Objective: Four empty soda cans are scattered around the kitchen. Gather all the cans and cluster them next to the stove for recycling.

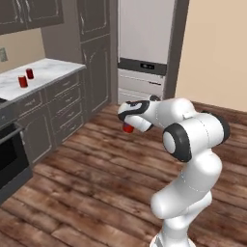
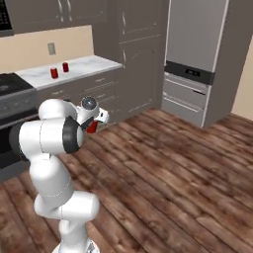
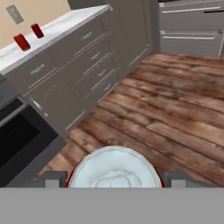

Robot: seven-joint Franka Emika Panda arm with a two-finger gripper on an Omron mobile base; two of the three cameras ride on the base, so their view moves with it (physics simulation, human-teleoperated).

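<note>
A soda can (image 3: 114, 168) is held between the two fingers of the gripper (image 3: 114, 180), its silvery top facing the hand camera and a thin red rim showing at both sides. In the left base view the same can (image 1: 128, 128) is seen as a small red shape under the hand, carried in the air above the wood floor (image 1: 96, 193); in the right base view it (image 2: 92, 126) is partly hidden by the wrist. The gripper (image 1: 128, 124) is closed on the can's sides, the jaws set as far apart as the can is wide.

The arm is folded: the upper link rises from the base, the elbow is bent sharply, and the forearm reaches forward and to the left, with the hand pointing down and forward over the floor.

Ahead of the gripper and to its left, well apart from it, two more red cans (image 3: 22, 42) (image 3: 37, 30) stand upright on the marble desk (image 3: 65, 24), near each other but not touching. Nearer to the gripper on that side, the stove (image 3: 17, 140) is seen with its dark oven window. Far ahead to the right, a grey refrigerator (image 1: 144, 48) stands against the wall.
</note>
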